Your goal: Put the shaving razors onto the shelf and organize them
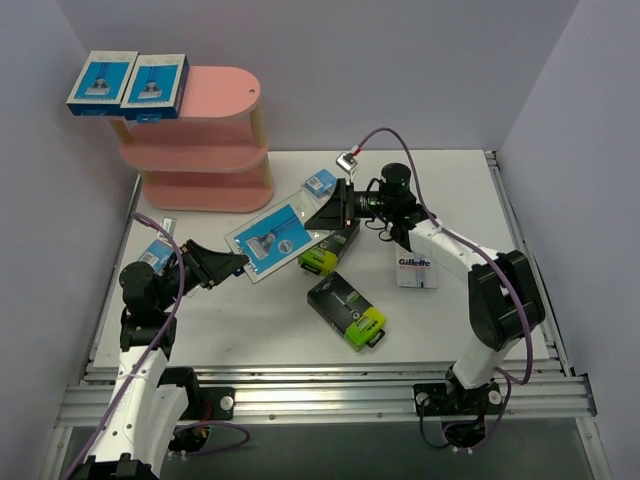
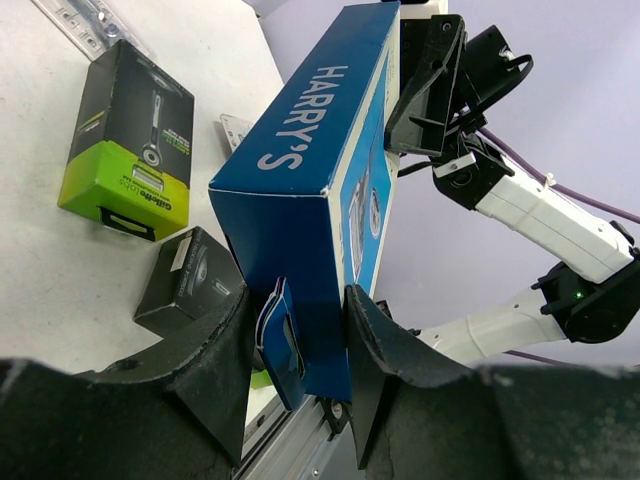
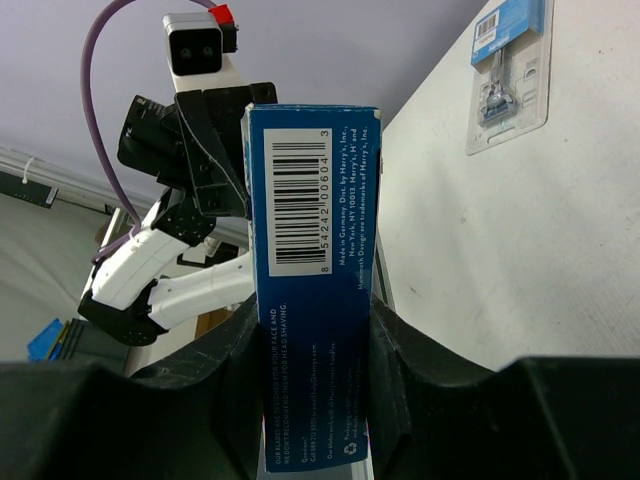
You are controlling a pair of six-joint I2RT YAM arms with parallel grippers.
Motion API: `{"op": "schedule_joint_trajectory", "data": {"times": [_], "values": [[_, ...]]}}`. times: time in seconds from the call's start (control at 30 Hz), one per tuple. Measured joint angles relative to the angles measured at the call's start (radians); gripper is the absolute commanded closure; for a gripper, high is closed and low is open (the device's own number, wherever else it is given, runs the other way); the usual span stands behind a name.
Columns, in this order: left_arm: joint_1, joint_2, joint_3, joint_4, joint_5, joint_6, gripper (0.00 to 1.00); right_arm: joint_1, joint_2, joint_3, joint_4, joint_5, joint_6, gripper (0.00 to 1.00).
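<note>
1. You had the third blue-and-white Harry's box (image 1: 270,236) lifted off the table (image 1: 460,200) and bridged between both arms. It hung over mid-table, well apart from the pink shelf (image 1: 232,95). I judged this to be a handover, most likely toward the left arm, since the shelf stood on that side.
2. The left gripper (image 1: 238,266) was pinching the near end of the box, one finger pressed to each broad face. The right gripper (image 1: 322,215) was clamped the same way on the far, barcode end. Neither hand was spread.
3. The next move called for one hand to let go. I would have had you open the right jaws and back them straight off the end before swinging the left arm. The left held only one end of a long box, so it could have sagged or twisted in the fingers.
4. From there, the box needed carrying to the bare stretch of the top board, to the right of the boxes already there.
5. The counts were:
   - Blue-and-white boxes: three, with two on the shelf's top board (image 1: 102,82) (image 1: 155,85) and one in the grippers.
   - Black boxes with lime ends: two, both on the table (image 1: 347,310) (image 1: 322,258), the second just beside the right gripper.
   - Small blue-card blister packs: two that I could make out (image 1: 320,183) (image 1: 155,253).
   - White Gillette pack (image 1: 415,272): one.
</note>
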Motion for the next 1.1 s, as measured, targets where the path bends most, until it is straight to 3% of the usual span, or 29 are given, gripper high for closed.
{"op": "schedule_joint_trajectory", "data": {"times": [0.07, 0.1, 0.2, 0.4, 0.57, 1.1], "values": [[0.000, 0.000, -0.006, -0.004, -0.009, 0.001, 0.98, 0.000, 0.020, 0.013, 0.000, -0.008, 0.000, 0.93], [0.000, -0.001, -0.006, -0.010, -0.014, 0.001, 0.98, 0.000, 0.030, 0.020, -0.001, -0.012, 0.002, 0.83], [0.000, -0.003, -0.006, -0.023, -0.028, 0.000, 0.98, 0.000, 0.051, 0.045, 0.000, -0.022, 0.005, 0.64], [0.000, -0.013, -0.006, -0.002, -0.054, -0.051, 0.98, -0.025, 0.076, 0.054, 0.016, 0.031, 0.029, 0.40], [0.005, -0.006, -0.006, 0.046, -0.063, -0.122, 0.98, -0.072, 0.082, 0.050, 0.058, 0.065, 0.060, 0.35], [0.029, 0.039, -0.006, 0.099, -0.076, -0.268, 0.98, -0.249, 0.081, -0.148, 0.432, 0.076, 0.323, 0.28]]}}
